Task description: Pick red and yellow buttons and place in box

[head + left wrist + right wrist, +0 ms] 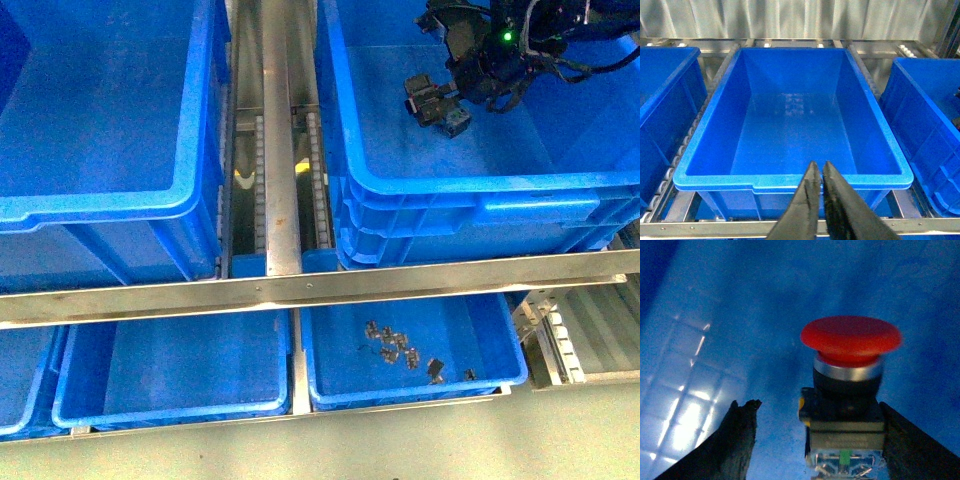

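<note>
A red button [850,340] with a mushroom cap on a black-and-grey block body stands between the fingers of my right gripper [817,410]. The jaws are open: one finger [905,440] lies against the body, the other [735,435] stands well apart. Behind it is smooth blue plastic. From the front, my right gripper [437,100] hangs inside the large deep blue box [480,185] on the right. My left gripper [818,167] is shut and empty, in front of the near rim of an empty deep blue box [790,180]. No yellow button shows.
A second deep blue crate [100,200] stands on the left, with a metal roller rail [281,150] between the two. A steel crossbar [300,288] runs along the front. Below it are shallow blue trays [170,405]; one [500,375] holds small metal parts [398,348].
</note>
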Controlling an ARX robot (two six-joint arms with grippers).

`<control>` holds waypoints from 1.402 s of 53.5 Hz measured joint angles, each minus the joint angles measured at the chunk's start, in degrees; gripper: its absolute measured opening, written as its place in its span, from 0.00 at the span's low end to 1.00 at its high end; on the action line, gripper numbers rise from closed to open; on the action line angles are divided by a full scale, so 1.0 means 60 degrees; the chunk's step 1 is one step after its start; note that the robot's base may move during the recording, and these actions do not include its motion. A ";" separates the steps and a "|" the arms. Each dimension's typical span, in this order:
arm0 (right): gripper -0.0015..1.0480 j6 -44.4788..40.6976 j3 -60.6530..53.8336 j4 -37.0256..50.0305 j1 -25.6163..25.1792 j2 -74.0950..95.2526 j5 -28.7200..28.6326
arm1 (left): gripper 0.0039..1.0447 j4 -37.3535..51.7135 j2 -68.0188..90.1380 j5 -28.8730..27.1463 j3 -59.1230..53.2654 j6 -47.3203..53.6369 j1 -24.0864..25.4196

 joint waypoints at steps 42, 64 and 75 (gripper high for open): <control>0.94 0.2076 -0.3122 0.4087 -0.0098 -0.1643 0.0772 | 0.02 0.0000 -0.0004 0.0000 0.0000 0.0018 0.0000; 0.94 0.4262 -0.7825 0.6965 -0.0474 -0.5238 0.1104 | 0.02 0.0000 -0.0004 0.0000 0.0000 0.0018 0.0000; 0.85 0.4350 -0.8772 0.8772 -0.0477 -0.5380 0.1475 | 0.02 0.0000 -0.0004 0.0000 0.0000 0.0018 0.0000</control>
